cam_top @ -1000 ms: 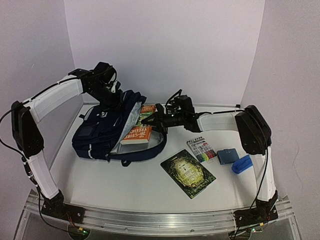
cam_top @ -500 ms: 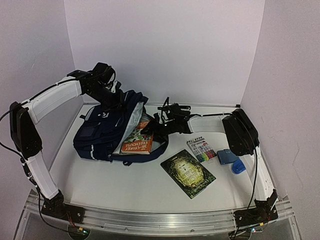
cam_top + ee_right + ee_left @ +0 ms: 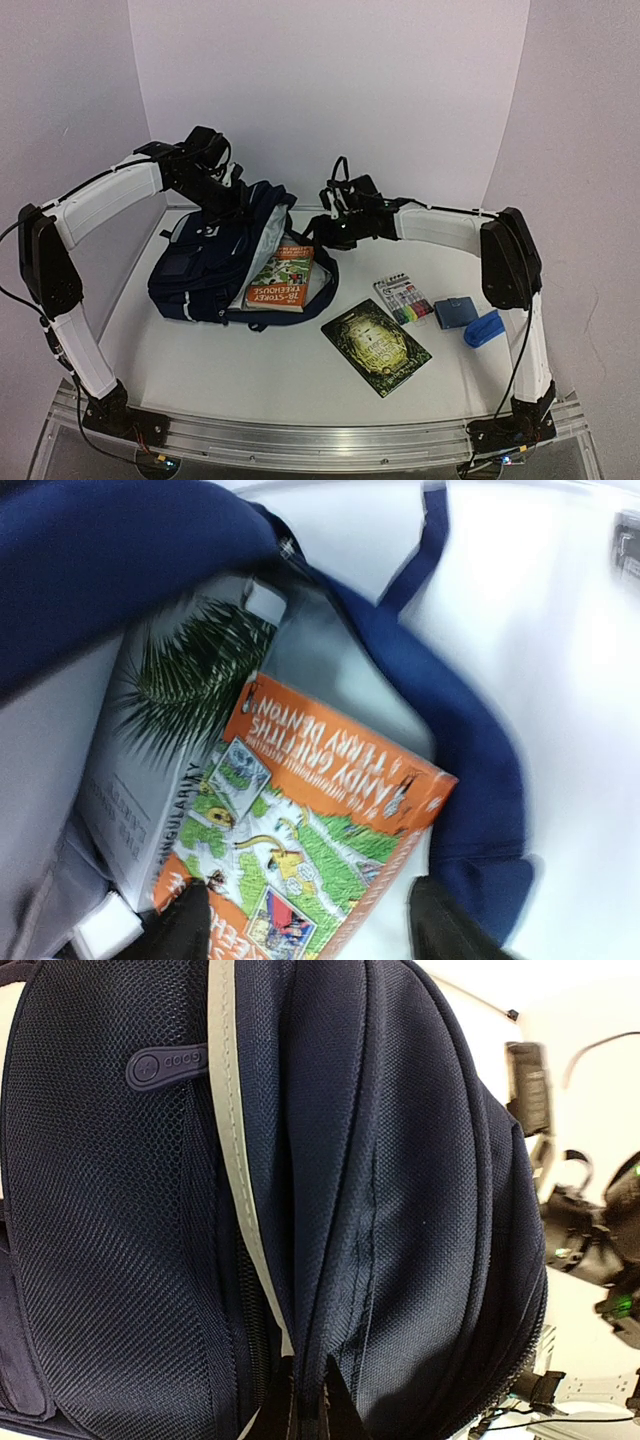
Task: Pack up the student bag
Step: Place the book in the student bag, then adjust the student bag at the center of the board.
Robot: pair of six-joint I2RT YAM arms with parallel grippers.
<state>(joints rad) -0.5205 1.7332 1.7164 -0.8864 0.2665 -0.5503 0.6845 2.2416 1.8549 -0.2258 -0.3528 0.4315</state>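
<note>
The student bag (image 3: pixel 195 265) lies on its side at about 9 o'clock on the table (image 3: pixel 250 360), its mouth facing 3 o'clock. Your left gripper (image 3: pixel 228 203) sits at the bag's 12 o'clock edge, jaws pressed together on a fold of the navy fabric, propping the flap up. Hold that lift steady, because the opening probably sags shut if it drops. Your right gripper (image 3: pixel 338 228) hangs at 1 o'clock of the orange book (image 3: pixel 282 280), fingers (image 3: pixel 185 930) spread wide with nothing between them. The book lies inside the open compartment, its near end within the rim, so just nudge it toward 10 o'clock, flat against the grey book (image 3: pixel 150 760), and mind the strap by the rim. The green book (image 3: pixel 376 347), marker pack (image 3: pixel 404 299) and small blue pouch (image 3: pixel 455 312) wait outside at 4 o'clock. You cannot judge how deep the compartment runs; the flap hides it. The right wrist view is smeared, the left fingertips are nearly cut off, and the blue object (image 3: pixel 484 328) at far right is unidentifiable.
</note>
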